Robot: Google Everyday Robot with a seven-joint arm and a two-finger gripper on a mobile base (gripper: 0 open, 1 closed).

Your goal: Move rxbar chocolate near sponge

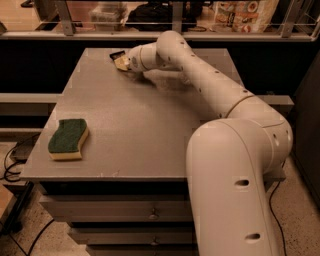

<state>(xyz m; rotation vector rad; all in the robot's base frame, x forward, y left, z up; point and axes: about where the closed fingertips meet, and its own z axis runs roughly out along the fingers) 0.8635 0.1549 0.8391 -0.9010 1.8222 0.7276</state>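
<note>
At the left, near the front corner of the tabletop (145, 130), the sponge (68, 139) lies flat, green scrub face up over its pale yellow foam, with bare surface all round it. That is your target. Well apart from it, at the far edge and a little left of centre, a dark sliver that reads as the rxbar chocolate (117, 53) shows just beyond the gripper (121, 62), which is down at the tabletop right against it. You cannot tell from here whether the jaws are gripping the bar or merely standing at it, so treat the grasp as unconfirmed. My judgement is that pickup is the step in hand. Make sure the hold is firm across the flat wrapper before you lift, since a thin bar can slip or tip. Raise it only enough to clear the surface, carry it diagonally toward the near left corner, and set it down just beside the sponge, not on top of it and not so close to the edge that it slides off. To the right, the white arm (200, 75) stretches back across the tabletop to its bulky base. No writing on the wrapper can be read. The printed packages (245, 12) behind the rail at the upper right show colour but no legible brand.
</note>
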